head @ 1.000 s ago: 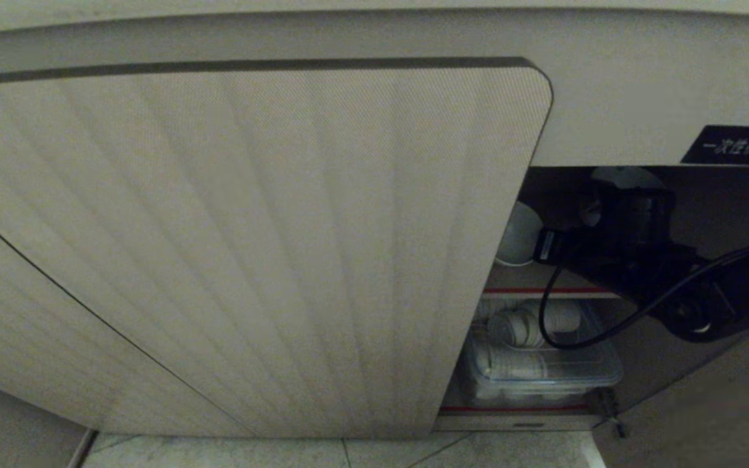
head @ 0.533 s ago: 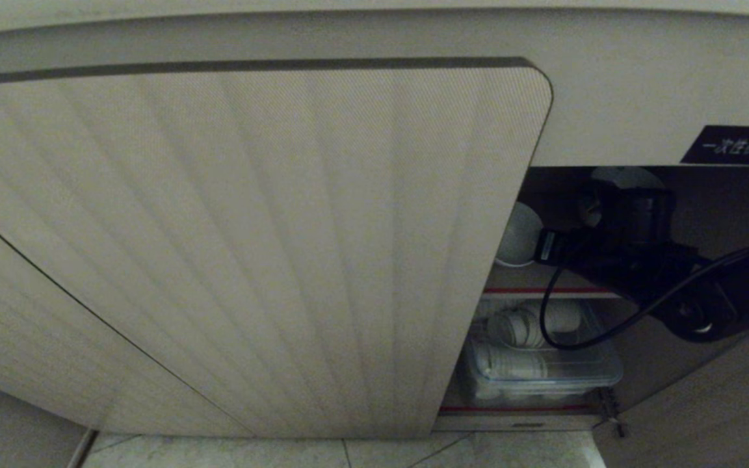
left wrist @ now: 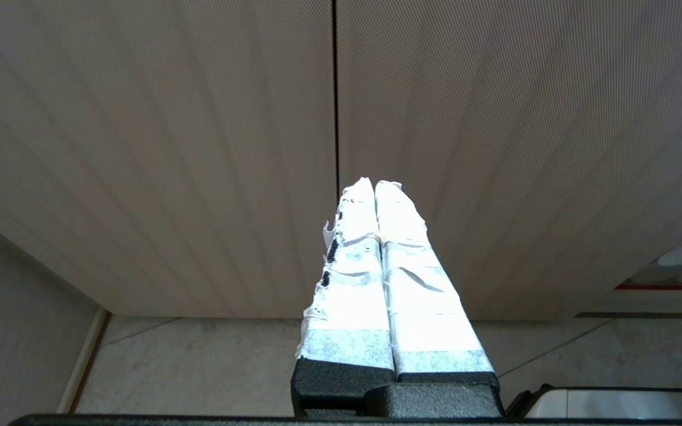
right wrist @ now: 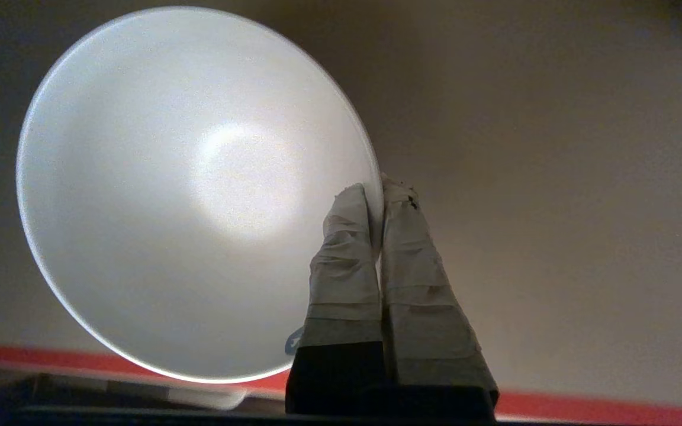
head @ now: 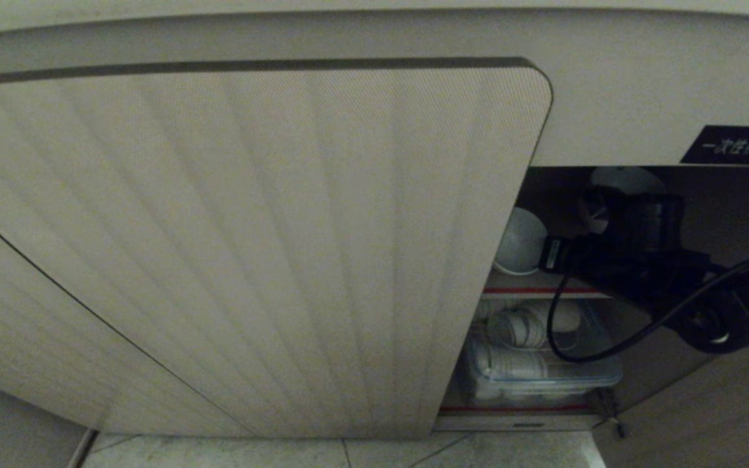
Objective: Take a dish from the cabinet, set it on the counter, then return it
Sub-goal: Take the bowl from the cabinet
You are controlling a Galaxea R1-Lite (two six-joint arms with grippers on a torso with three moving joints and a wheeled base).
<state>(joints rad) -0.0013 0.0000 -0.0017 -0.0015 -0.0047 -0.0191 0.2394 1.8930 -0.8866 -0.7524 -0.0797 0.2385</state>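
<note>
The dish, a plain white bowl, is tipped so its hollow faces the right wrist camera. My right gripper is shut on its rim, one taped finger inside and one outside. In the head view the dish shows just past the open ribbed door of the cabinet, over the upper shelf with its red edge. My right arm reaches into that opening. Whether the dish touches the shelf I cannot tell. My left gripper is shut and empty, parked facing the ribbed doors. Only the counter's front edge is in view.
On the lower shelf stands a clear plastic box of white dishes, with stacked white bowls behind it. A black cable loops down from my right arm. A black label sits above the opening. Tiled floor lies below.
My right arm has drawn slightly to the right and lower with the dish in its grip. More of the dish shows past the door's edge. The left arm has not moved.
</note>
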